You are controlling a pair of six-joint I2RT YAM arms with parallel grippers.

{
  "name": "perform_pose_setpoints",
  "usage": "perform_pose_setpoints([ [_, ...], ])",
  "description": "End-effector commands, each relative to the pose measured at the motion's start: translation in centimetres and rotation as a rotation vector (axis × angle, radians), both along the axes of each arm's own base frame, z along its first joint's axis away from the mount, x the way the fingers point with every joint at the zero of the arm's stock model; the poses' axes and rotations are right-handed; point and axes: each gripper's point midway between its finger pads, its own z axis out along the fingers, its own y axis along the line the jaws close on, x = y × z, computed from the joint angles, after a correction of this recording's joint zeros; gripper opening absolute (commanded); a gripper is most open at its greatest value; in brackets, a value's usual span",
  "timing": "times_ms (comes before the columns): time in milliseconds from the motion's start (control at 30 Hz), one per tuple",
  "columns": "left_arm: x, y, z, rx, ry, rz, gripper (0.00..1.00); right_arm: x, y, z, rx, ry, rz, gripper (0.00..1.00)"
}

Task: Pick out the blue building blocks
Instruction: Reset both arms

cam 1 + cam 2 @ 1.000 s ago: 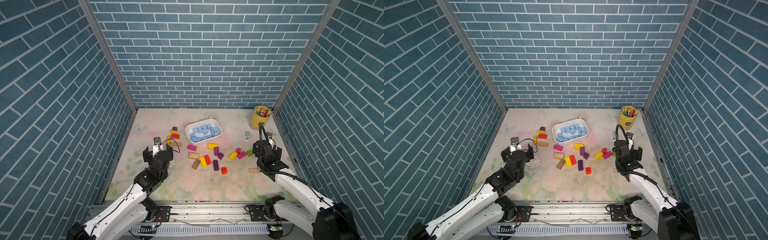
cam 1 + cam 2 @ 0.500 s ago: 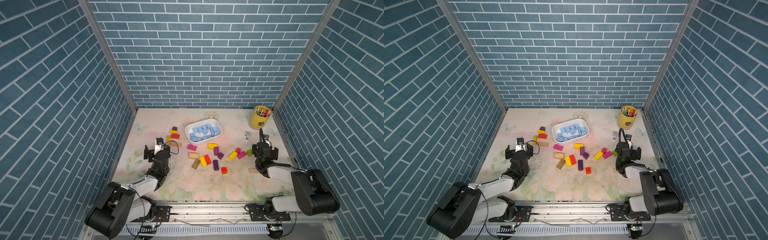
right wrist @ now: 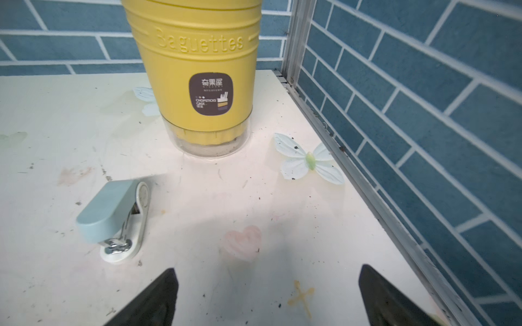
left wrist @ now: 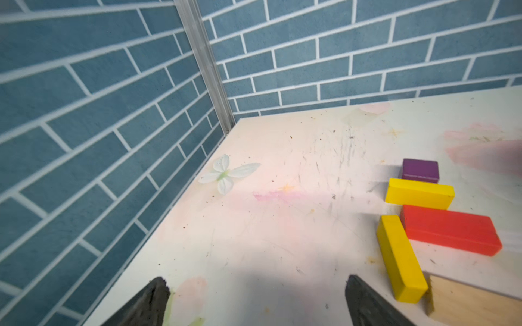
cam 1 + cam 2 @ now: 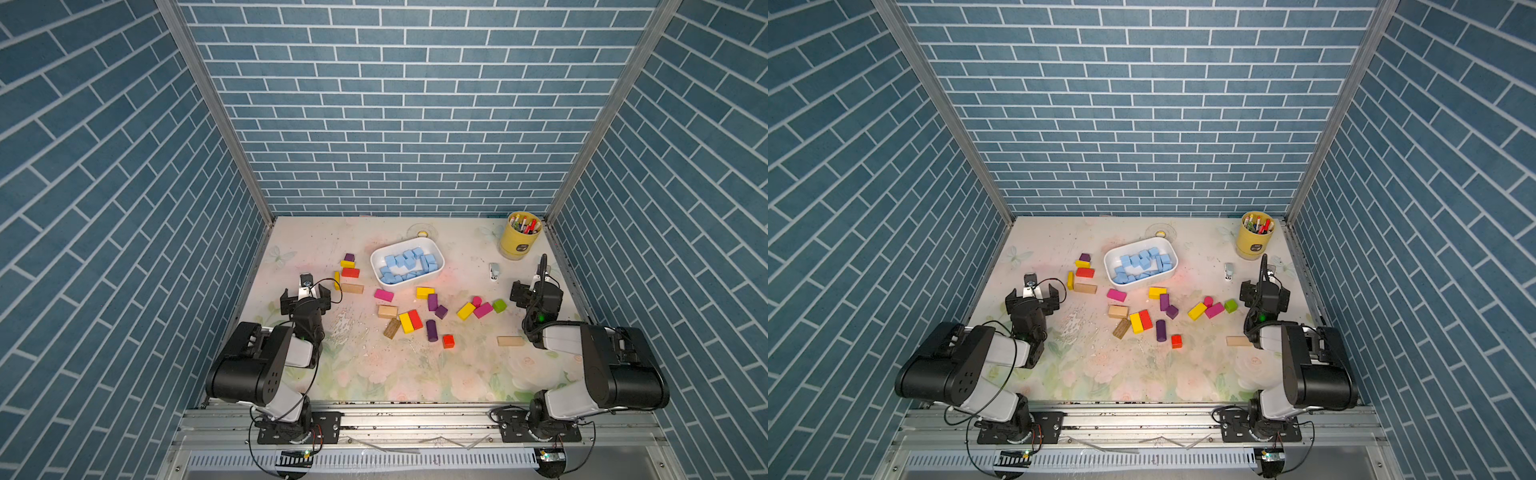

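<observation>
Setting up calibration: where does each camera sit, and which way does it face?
Top views: high over the front rail, looking down at the table; left gripper, right gripper and their arms show.
Left wrist: low over the table, facing the far-left corner; its open fingertips show.
Right wrist: low, facing the yellow holder and stapler; its open fingertips show.
Shared: the red block, also in both top views.

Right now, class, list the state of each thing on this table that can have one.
Blue building blocks: piled in the white dish.
Left fingers: open, empty.
Right fingers: open, empty.
Yellow chopstick holder: upright, holding pens.
Stapler: shut, upright.
</observation>
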Motion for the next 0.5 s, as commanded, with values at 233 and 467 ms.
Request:
perform_pose_setpoints([
  [233,3.6,-2.9,-0.1,-0.099,0.099,-0.226,0.99,0.6,1.0,0.3,0.032,-0.037,0.067,0.99],
  [467,3.5,-2.8,-0.2,-0.105,0.102,-0.222,1.0,0.7,1.1,0.2,0.043,-0.029,0.077,0.99],
])
